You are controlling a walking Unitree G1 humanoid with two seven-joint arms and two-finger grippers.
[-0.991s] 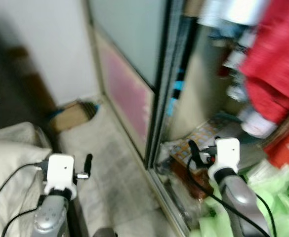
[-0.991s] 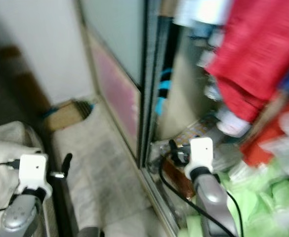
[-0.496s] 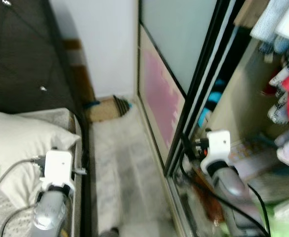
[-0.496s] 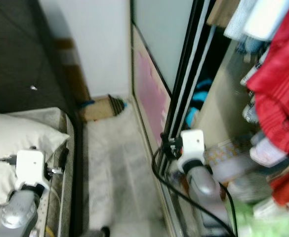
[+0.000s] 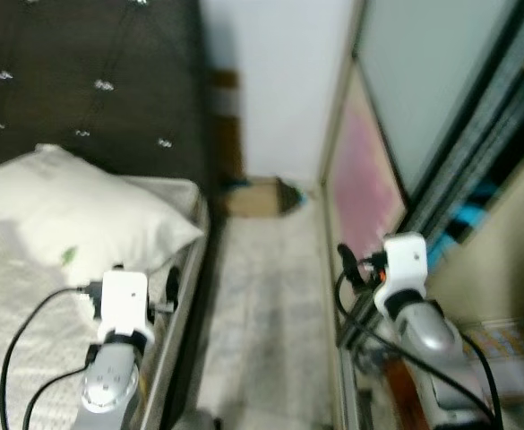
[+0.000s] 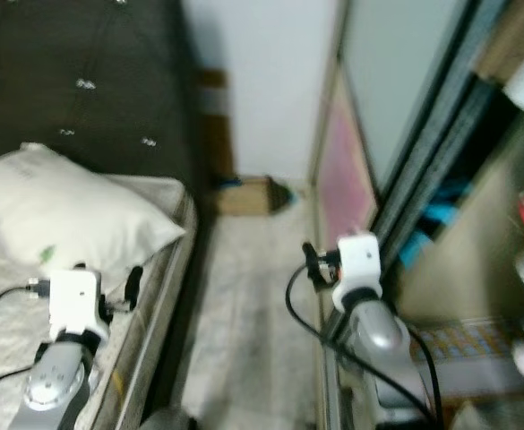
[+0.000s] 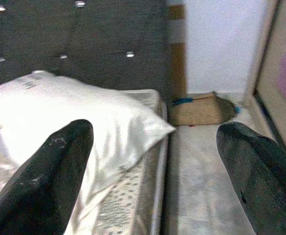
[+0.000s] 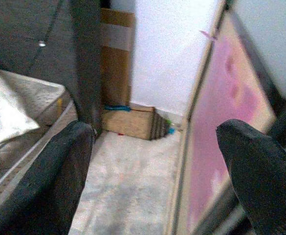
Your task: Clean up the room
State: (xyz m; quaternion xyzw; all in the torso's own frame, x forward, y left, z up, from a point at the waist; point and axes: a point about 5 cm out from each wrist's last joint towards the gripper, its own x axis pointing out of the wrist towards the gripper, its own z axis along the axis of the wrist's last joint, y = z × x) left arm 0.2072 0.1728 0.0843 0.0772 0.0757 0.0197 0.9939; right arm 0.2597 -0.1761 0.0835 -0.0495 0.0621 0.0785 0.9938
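Observation:
A bed with a white pillow (image 5: 82,224) and a dark tufted headboard (image 5: 91,81) lies on my left. A narrow floor aisle (image 5: 262,305) runs between the bed and a sliding wardrobe door (image 5: 405,116) with a pink lower panel. A flat cardboard box (image 5: 257,197) lies at the aisle's far end against the wall. My left gripper (image 5: 168,285) hovers over the bed's edge, open and holding nothing; its fingers (image 7: 59,171) stand wide apart in the left wrist view. My right gripper (image 5: 346,267) is held beside the wardrobe track, open and holding nothing, its fingers (image 8: 260,171) spread.
The wardrobe's open side (image 5: 494,269) on my right holds a blue item (image 5: 472,224) and patterned things low down. The metal door track (image 5: 342,358) borders the aisle. A brown strip (image 8: 116,63) stands against the white wall behind the box.
The camera has swung left: the red clothes and green items have left the picture, and the bed, pillow and headboard have come in. Both arms keep the same pose.

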